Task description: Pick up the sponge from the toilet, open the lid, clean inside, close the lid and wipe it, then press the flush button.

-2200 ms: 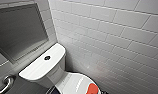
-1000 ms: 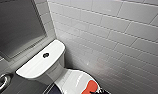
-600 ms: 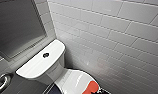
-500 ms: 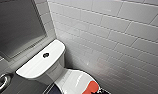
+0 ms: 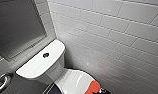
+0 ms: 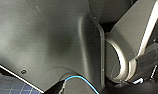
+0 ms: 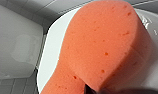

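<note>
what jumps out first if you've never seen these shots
The orange-red sponge grabs the eye, bright against the white toilet lid at the bottom of the head view. Next comes the dark flush button in the middle of the white cistern top, beside a pale tiled wall.

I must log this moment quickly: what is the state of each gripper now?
Left gripper: cannot be told.
Right gripper: closed on the sponge, over the toilet lid.
</note>
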Available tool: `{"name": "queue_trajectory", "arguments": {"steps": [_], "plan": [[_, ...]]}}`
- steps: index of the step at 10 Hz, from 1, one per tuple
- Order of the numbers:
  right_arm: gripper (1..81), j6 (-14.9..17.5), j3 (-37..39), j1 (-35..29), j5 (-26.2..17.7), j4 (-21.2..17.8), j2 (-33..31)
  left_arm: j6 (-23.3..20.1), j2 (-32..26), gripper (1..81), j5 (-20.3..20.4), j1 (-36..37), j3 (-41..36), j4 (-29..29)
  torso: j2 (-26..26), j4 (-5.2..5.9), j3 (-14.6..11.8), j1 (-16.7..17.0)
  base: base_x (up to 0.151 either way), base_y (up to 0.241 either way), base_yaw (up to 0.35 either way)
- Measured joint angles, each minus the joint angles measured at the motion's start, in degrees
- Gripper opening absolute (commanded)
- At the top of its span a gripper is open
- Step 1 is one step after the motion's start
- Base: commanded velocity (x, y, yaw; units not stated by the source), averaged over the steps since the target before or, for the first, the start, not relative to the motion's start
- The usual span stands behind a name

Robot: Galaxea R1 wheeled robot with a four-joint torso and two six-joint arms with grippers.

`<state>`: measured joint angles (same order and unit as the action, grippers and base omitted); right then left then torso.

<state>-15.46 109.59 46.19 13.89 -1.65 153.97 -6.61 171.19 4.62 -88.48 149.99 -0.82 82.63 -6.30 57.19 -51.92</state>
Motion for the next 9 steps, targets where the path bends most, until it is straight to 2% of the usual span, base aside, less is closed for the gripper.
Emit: {"name": "queue_trajectory", "arguments": {"steps": [3,5,7,9], "plan": [[1.0,0.00,-14.34,-2.23,1.99,0.24,-11.08,-0.02,0.52,81.1,0.04,0.02,0.00,-0.04,0.00,0.02,0.00,0.00,0.000,0.000,0.000],[1.0,-0.02,-21.39,-1.12,2.68,0.24,-17.83,-0.02,0.52,81.1,0.33,0.06,0.00,-0.02,0.00,0.00,0.00,0.00,0.000,0.000,0.000],[1.0,-0.06,-25.22,1.29,3.01,0.24,-20.64,-0.02,-0.11,81.1,0.30,1.51,-1.17,0.00,0.00,0.00,0.00,0.00,0.000,0.000,0.000],[1.0,-0.06,-24.56,5.33,3.50,0.24,-22.10,0.00,-2.19,81.1,0.34,3.34,-5.03,0.02,0.00,0.02,0.00,0.00,0.000,0.000,0.000]]}}
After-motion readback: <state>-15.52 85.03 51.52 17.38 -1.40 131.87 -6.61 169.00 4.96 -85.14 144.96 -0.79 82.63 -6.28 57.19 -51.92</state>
